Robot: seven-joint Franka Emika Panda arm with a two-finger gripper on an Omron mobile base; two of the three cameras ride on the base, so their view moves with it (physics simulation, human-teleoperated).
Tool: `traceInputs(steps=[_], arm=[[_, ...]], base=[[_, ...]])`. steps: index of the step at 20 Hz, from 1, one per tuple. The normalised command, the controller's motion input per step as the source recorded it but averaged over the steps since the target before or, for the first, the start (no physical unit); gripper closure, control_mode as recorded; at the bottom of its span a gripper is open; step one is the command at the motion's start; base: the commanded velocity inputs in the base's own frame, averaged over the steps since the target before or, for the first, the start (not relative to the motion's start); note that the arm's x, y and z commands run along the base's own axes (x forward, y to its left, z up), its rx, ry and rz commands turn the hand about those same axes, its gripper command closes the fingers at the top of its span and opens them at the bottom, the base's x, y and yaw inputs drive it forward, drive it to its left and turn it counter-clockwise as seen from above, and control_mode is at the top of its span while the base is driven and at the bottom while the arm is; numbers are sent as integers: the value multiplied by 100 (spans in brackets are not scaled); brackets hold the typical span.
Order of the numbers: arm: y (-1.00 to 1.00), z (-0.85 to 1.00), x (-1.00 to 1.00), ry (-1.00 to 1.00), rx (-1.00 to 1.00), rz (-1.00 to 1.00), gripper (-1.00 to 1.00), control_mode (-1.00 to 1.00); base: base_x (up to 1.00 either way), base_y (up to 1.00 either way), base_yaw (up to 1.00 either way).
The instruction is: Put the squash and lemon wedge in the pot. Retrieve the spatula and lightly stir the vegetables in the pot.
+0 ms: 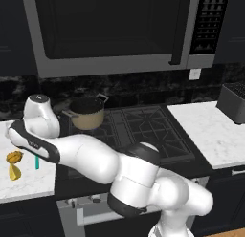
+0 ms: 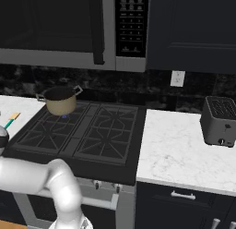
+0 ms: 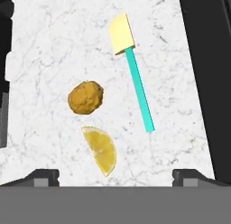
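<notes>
The hand (image 3: 115,175) hangs spread wide and empty above the counter (image 3: 40,51); below it the lemon wedge (image 3: 101,150) lies just beside the squash (image 3: 85,97), the spatula (image 3: 131,69) nearby. Closing on one may nudge the other; the pot (image 1: 87,113) waits well apart on the stove (image 1: 143,128), so a loose grip risks a drop.

Squash (image 3: 85,97), lemon wedge (image 3: 102,150), spatula (image 3: 131,69) on counter (image 3: 45,51); pot (image 1: 87,113) on stove (image 1: 143,131)

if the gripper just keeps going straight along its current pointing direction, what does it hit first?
Probably the lemon wedge, lying between the open fingertips, or bare counter beside it. The squash sits just beyond. Depth is unclear.
</notes>
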Motion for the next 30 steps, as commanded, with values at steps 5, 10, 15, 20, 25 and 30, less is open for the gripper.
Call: traceInputs(steps=[5, 10, 15, 20, 25, 30], arm=[[28, -23, 13, 13, 0, -8, -100, -100], [13, -18, 14, 3, -1, -5, -100, -100], [0, -42, -20, -5, -6, 10, -100, -100], [-1, -25, -8, -1, -2, 29, -100, -100], [0, -5, 4, -8, 0, 28, -100, -100], [11, -24, 8, -23, -14, 9, -100, -100]], base=[[0, 0, 0], [0, 0, 0], [0, 0, 0], [0, 0, 0], [0, 0, 0], [0, 0, 0]])
